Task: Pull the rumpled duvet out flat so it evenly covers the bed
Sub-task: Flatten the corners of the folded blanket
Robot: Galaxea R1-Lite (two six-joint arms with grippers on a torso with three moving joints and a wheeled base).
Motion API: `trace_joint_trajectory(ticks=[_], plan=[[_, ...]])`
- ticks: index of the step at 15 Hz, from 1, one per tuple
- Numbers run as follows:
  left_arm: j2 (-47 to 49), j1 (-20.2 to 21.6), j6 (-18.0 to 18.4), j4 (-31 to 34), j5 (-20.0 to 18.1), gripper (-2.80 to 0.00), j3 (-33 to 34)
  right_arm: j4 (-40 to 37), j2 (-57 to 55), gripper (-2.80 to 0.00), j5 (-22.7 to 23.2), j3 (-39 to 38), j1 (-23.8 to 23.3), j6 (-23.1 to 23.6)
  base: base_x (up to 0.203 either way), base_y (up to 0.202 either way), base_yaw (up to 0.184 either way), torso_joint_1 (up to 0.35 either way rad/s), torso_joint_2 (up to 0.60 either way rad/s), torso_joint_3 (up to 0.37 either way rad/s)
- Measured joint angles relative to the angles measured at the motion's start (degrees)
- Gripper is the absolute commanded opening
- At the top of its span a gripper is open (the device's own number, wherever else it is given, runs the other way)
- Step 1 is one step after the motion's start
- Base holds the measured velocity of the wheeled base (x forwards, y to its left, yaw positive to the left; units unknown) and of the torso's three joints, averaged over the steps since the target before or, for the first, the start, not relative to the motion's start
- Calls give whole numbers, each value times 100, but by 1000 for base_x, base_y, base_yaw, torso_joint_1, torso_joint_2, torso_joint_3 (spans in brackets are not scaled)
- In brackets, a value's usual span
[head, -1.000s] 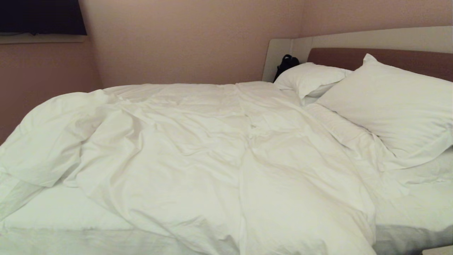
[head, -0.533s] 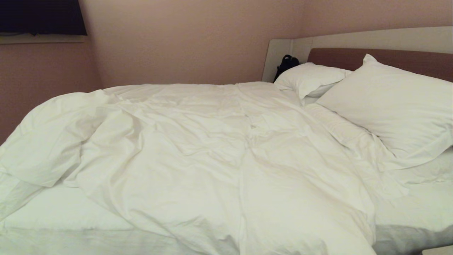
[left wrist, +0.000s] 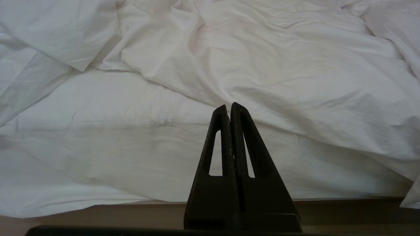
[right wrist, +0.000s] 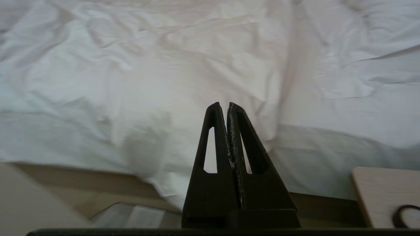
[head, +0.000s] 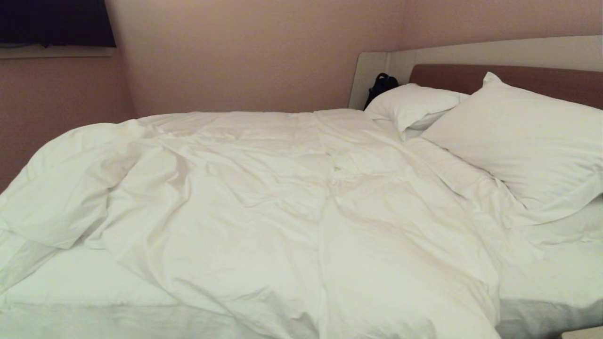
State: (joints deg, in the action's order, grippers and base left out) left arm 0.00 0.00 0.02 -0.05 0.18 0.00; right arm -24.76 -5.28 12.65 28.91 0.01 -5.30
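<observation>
Honestly, nothing on the bed point(head: 556, 301) had changed over that last second: in the head view the duvet point(head: 282, 207) lay exactly as before, bunched toward the left with a fat fold hanging over the bare sheet point(head: 70, 287), and the two pillows point(head: 518, 141) sat untouched by the headboard point(head: 541, 77). Neither arm showed in that view. The left gripper point(left wrist: 230, 106) had its jaws pressed together, empty, pointing at the duvet's near edge. The right gripper point(right wrist: 224, 106) was also clamped shut on nothing, facing the duvet's overhang by a wooden side table point(right wrist: 377, 193). So I'd say the actual pulling hadn't started yet; the right side looked likeliest to go first.
</observation>
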Motion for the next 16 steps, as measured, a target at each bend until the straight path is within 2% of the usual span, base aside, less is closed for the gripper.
trace_joint_trajectory(ticks=[6, 9, 13, 16], plan=[[0, 0, 7, -2, -5, -280, 0, 1275, 486, -280, -973, -1818, -11, 610, 0, 0, 0, 0, 0, 0], [0, 0, 7, -2, -5, -280, 0, 1927, 510, -280, -1308, -2469, -11, 935, 0, 0, 0, 0, 0, 0], [0, 0, 5, -2, -1, -280, 0, 2477, 512, -280, -1328, -2775, -11, 1057, 0, 0, 0, 0, 0, 0], [0, 0, 11, -2, -2, -280, 0, 2503, 517, -280, -1169, -2869, -11, 1053, 0, 0, 0, 0, 0, 0]])
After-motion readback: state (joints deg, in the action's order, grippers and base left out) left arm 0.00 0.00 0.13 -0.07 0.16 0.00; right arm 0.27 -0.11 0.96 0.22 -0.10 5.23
